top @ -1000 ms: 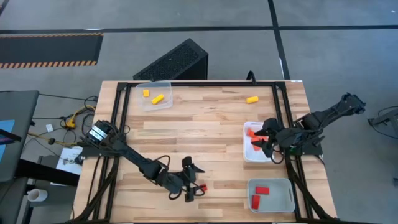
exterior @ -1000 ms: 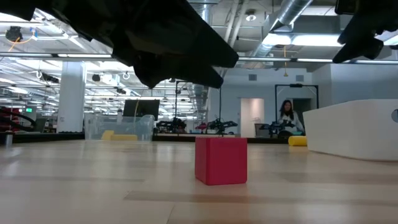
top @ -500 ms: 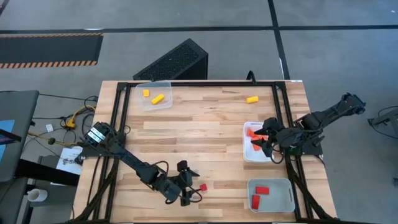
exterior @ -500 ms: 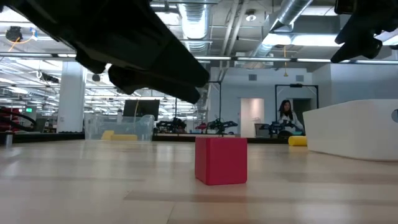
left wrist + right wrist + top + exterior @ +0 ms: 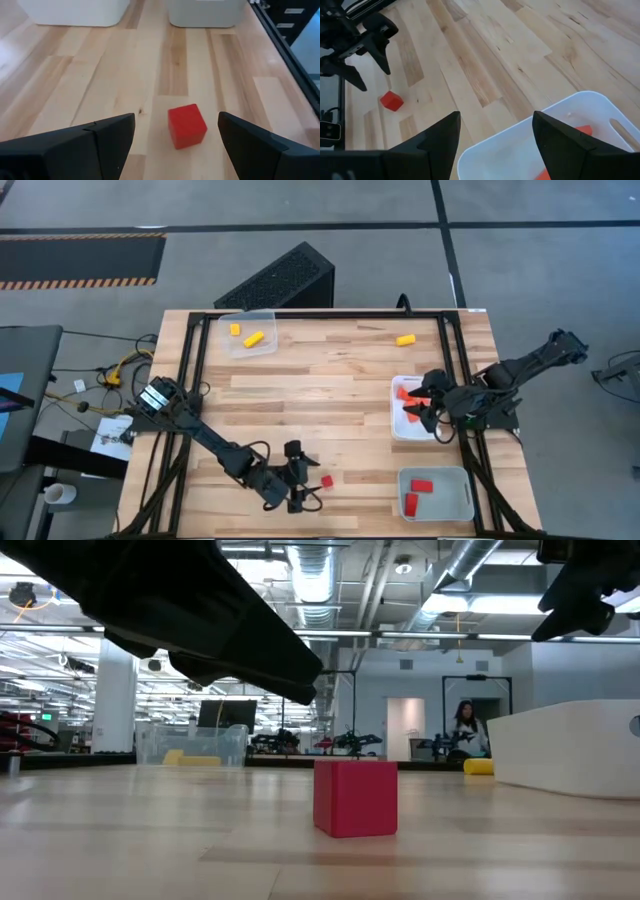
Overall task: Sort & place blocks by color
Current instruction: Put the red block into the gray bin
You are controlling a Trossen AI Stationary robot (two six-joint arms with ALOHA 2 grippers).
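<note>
Squarely between open left gripper (image 5: 176, 145): matte red cube (image 5: 187, 125).

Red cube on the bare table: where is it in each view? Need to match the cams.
High view: red cube near the table's front edge, just right of the open left gripper.
Low view: centre, standing alone on the wood.
Left wrist view: ahead of the two fingers, untouched.
Right wrist view: small, far off, by the other arm's gripper.
Shared landmark: the white tray with orange blocks.
</note>
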